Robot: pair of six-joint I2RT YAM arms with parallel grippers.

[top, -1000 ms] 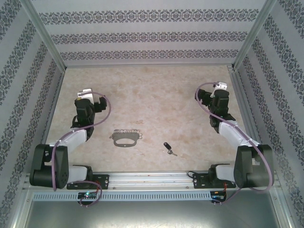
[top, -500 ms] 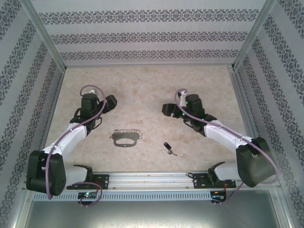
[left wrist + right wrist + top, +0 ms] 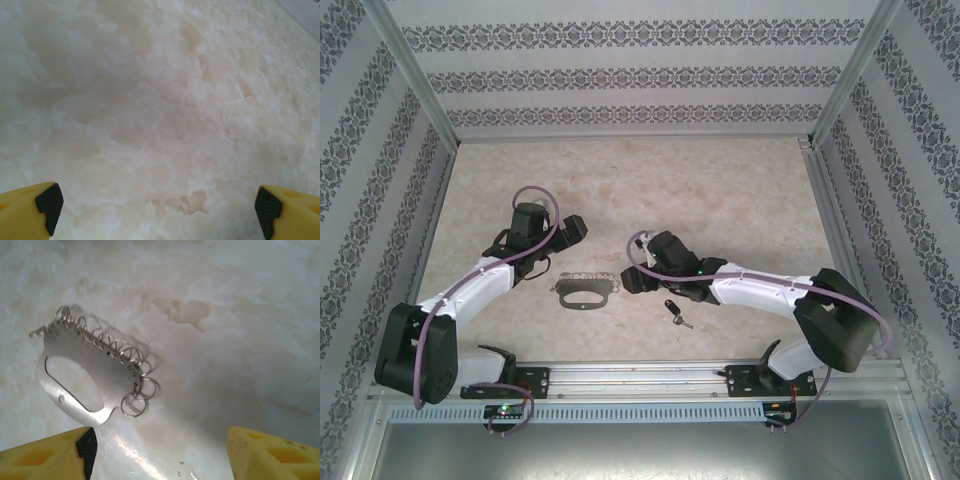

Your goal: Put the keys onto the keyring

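My left gripper (image 3: 157, 207) hovers, jaws spread wide; my right gripper (image 3: 159, 452), arm reaching leftward, jaws parted, grips nothing.

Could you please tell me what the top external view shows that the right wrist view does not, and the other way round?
Top external adds: the key lying on the table beside the keyring, on the right arm's side, plus both arms, with the left gripper just beyond the keyring. Right wrist adds: a close look at the small rings along the keyring's edge and its open slot, seen past the right gripper and its spread yellow fingers. Shared: the keyring flat on the table.
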